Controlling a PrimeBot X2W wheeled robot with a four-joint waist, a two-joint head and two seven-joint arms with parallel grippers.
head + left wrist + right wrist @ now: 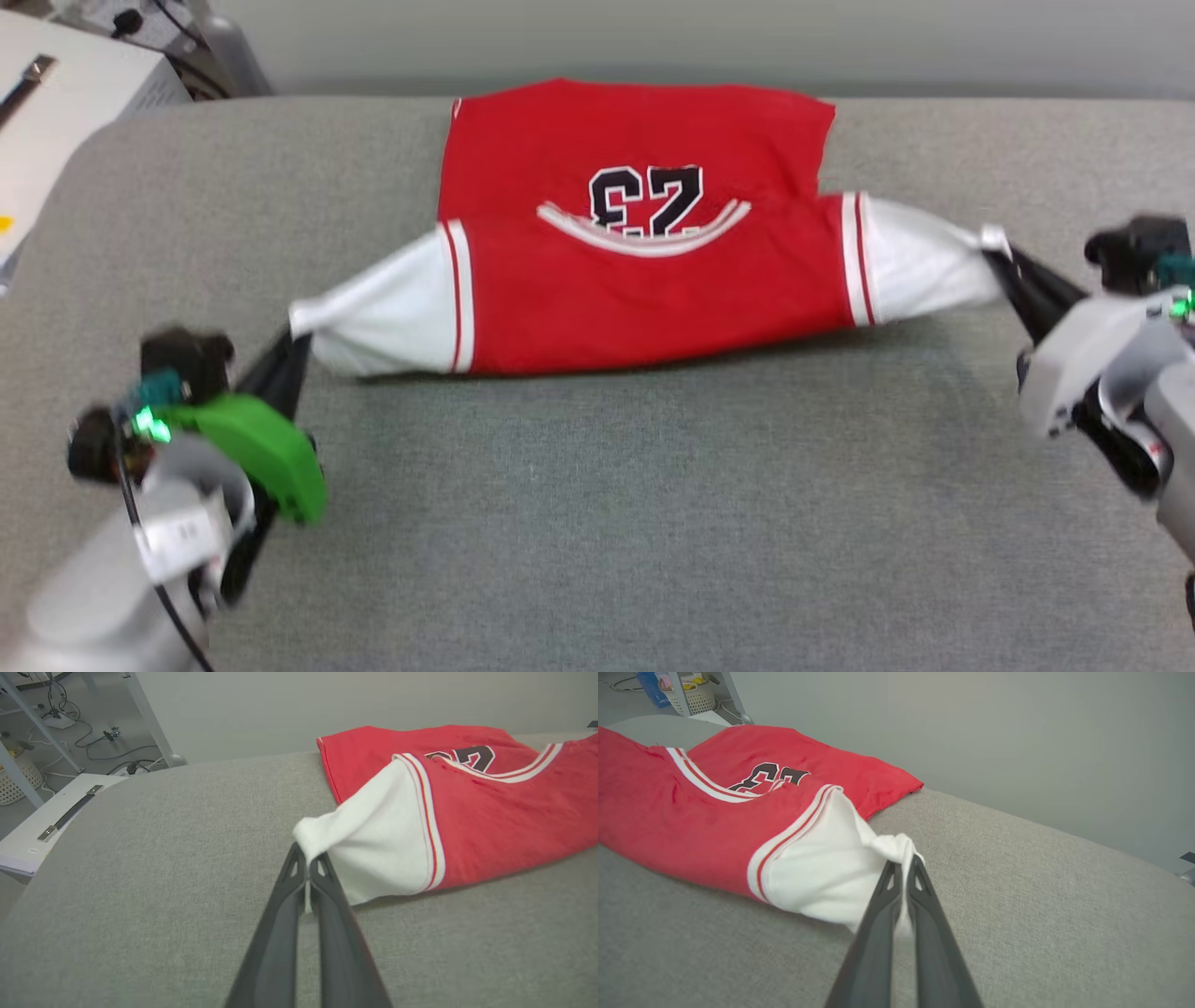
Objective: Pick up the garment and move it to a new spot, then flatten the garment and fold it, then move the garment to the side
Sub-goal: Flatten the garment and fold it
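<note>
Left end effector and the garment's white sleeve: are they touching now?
Touching. In the left wrist view the left end effector is shut on the white sleeve tip of the garment.

Garment [644, 280]: red jersey-style T-shirt, white short sleeves, red-and-white striped trim at the sleeve seams, black "23" outlined in white. Lies in the upper centre of the head view on the grey fabric surface [597, 485]. Doubled over: the near layer, with its white-trimmed curved neckline, overlaps the lower edge of the number, which reads upside down. Sleeves stretch out to frame left and frame right, each bunched to a narrow point at its tip. Shadow runs under the near edge. Shallow wrinkles in the red body.
</note>
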